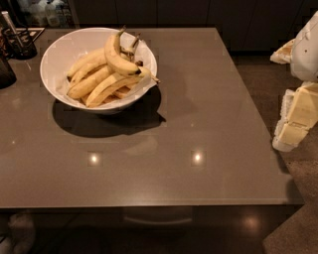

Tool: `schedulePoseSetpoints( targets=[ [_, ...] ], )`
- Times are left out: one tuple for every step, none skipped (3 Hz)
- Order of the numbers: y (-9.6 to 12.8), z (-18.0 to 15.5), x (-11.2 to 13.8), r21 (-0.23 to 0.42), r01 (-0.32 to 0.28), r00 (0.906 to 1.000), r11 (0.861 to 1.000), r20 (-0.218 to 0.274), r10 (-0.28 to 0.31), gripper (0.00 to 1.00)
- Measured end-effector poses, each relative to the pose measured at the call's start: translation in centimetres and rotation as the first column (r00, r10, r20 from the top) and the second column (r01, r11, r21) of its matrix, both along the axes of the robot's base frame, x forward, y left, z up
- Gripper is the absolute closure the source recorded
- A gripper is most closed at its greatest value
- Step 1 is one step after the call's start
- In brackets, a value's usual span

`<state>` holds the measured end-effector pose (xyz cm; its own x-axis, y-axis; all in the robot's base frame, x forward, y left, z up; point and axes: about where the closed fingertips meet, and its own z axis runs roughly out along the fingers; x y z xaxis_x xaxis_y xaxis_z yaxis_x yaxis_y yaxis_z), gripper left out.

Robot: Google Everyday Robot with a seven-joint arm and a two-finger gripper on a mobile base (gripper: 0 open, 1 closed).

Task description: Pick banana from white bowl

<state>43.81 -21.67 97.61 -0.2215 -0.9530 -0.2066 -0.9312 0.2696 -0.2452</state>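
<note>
Currently: banana [117,57], curved, bright yellow, lying atop paler bananas [94,82] in white bowl [59,49] on table [208,124], far left; gripper [296,116] off table's right edge, well apart from bowl; fully open.

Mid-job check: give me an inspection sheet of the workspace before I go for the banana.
Surface: glossy grey-brown table, two light reflections, the bowl's shadow.
Job's things: curved banana lying on top of the paler bananas in the white bowl, at the table's far-left part.
Clutter: dark holder with a metal utensil, far-left corner.
Grippers: gripper off the table's right edge, far from the bowl.
Cables: nothing seen.
Surroundings: dark cabinets behind; speckled floor at right.
</note>
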Motion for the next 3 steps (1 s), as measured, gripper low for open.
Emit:
schedulePoseSetpoints(
  targets=[
    [0.0, 0.0, 0.0, 0.0, 0.0, 1.0, 1.0, 0.0, 0.0, 0.0],
    [0.5, 0.2, 0.3, -0.03, 0.023, 0.9997, 0.999, 0.003, -0.023, 0.0],
    [2.3, 0.7, 1.3, -0.029, 0.036, 0.9991, 0.999, -0.021, -0.037, 0.0]
  ],
)
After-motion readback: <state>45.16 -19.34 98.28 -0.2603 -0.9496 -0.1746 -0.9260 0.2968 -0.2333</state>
